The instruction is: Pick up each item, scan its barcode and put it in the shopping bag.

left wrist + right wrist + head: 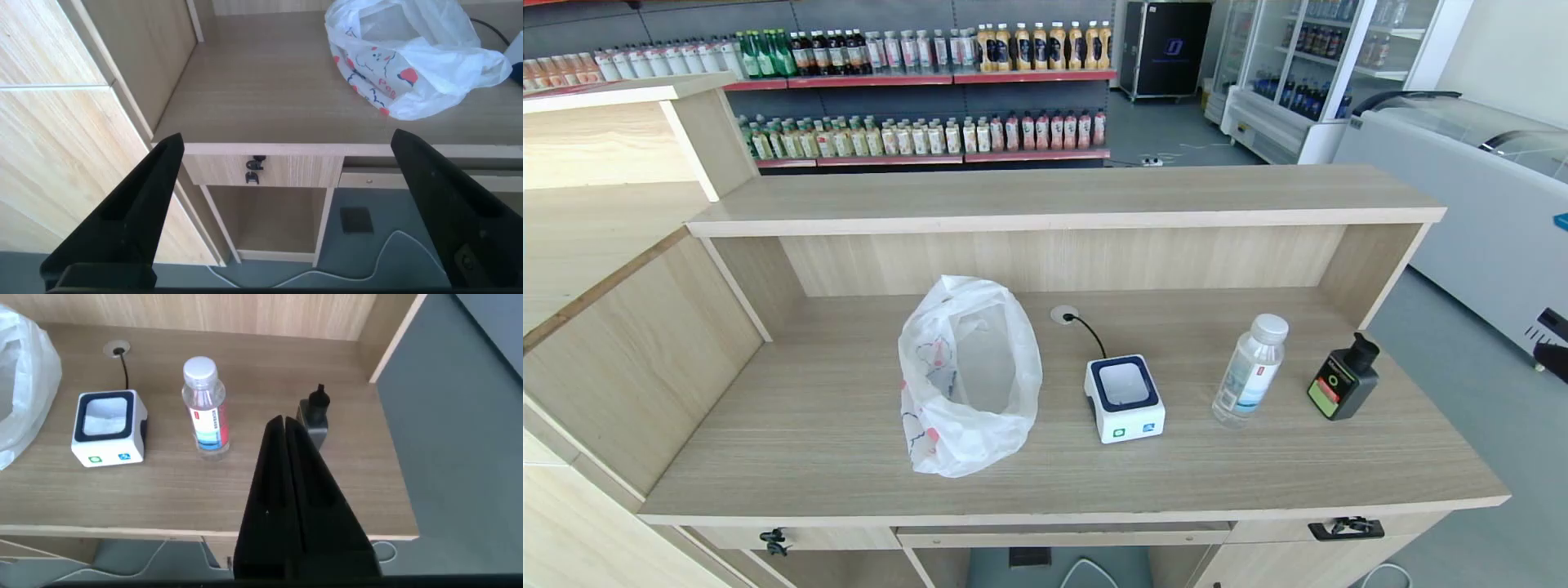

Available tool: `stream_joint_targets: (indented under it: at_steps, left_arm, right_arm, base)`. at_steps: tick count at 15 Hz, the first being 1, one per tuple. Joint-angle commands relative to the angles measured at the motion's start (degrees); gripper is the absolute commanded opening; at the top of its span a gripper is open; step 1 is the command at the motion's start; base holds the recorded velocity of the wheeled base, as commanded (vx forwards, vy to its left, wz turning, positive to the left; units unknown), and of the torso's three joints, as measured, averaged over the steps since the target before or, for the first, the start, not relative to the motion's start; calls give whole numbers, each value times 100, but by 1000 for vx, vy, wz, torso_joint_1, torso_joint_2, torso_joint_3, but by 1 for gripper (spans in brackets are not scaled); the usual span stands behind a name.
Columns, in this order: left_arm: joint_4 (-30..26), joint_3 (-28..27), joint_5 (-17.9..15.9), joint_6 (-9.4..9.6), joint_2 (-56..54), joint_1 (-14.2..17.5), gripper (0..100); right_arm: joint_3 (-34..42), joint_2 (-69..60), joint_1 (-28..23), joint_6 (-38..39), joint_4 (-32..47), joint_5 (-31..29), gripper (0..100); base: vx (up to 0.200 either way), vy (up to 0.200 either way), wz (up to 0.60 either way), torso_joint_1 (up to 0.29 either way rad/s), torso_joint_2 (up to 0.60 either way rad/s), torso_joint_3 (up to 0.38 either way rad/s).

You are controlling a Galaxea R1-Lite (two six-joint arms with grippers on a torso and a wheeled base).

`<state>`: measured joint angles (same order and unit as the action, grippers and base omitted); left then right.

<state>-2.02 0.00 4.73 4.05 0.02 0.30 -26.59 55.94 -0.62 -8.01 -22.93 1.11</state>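
Note:
A white plastic shopping bag stands open on the wooden counter, left of centre. To its right sits a white barcode scanner with a dark-framed window facing up. Further right stand a clear water bottle with a white cap and a black pump bottle. My left gripper is open and holds nothing, low in front of the counter's front edge, with the bag beyond it. My right gripper is shut and holds nothing, off to the right of the counter, short of the pump bottle.
A raised ledge and back panel close off the counter's far side. Wooden side walls bound it left and right. The scanner's cable runs to a hole at the back. A drawer with a key sits under the front edge.

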Motion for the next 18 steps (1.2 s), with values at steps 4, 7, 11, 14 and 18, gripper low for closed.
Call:
stream_joint_targets:
  at_steps: [4, 7, 11, 14, 18]
  left_arm:
    - [0, 0, 2, 0, -2, 5, 100]
    - [0, 0, 2, 0, -2, 5, 100]
    - [0, 0, 2, 0, -2, 5, 100]
    - [0, 0, 2, 0, -2, 5, 100]
    - [0, 0, 2, 0, -2, 5, 100]
  right_arm:
    - [136, 1718, -210, -69, -519, 390, 100]
    - [224, 2439, -623, -60, -1108, 812, 100]
    - [207, 3133, -702, -289, -1504, 979, 100]
    - [171, 3951, -702, -667, -2515, 1594, 100]
    - [31, 4478, -711, -1265, -2655, 2086, 100]
  base:
    - [0, 0, 0, 0, 0, 0]
    - [0, 0, 0, 0, 0, 0]
    - [0, 0, 0, 0, 0, 0]
    - [0, 0, 0, 0, 0, 0]
    - [0, 0, 0, 0, 0, 0]
